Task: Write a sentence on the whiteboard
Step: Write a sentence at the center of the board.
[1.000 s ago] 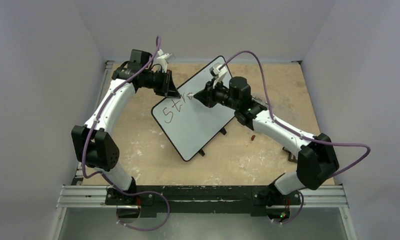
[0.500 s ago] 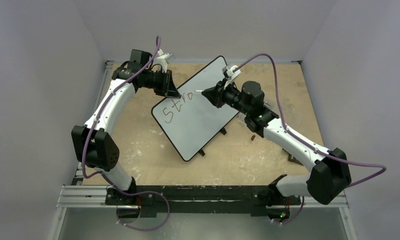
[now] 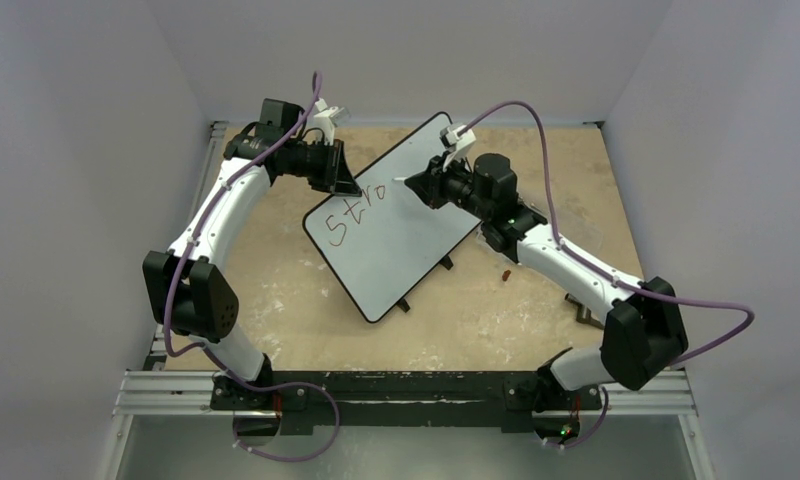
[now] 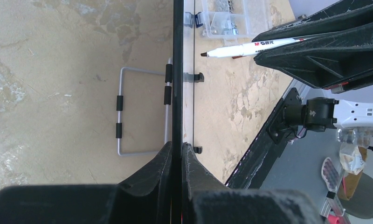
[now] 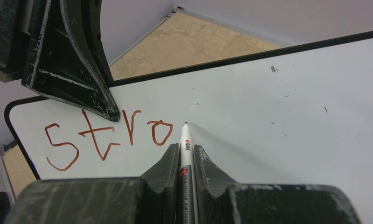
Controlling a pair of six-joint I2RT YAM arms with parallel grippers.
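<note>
The whiteboard lies tilted across the table's middle. Reddish-brown letters of the sentence read "Stro", also in the right wrist view. My left gripper is shut on the board's far-left rim; in its wrist view the board's black edge runs between the fingers. My right gripper is shut on a white marker pen. The pen's tip is at the board just right of the "o". The pen also shows in the left wrist view.
A clear plastic box of metal bits sits on the tan table beyond the board. The board's wire stand shows underneath. A small reddish item lies on the table right of the board.
The right gripper drew back to the right after the "o" and shifted slightly left again. The pen tip is now just right of the "o". The left arm has not moved.
</note>
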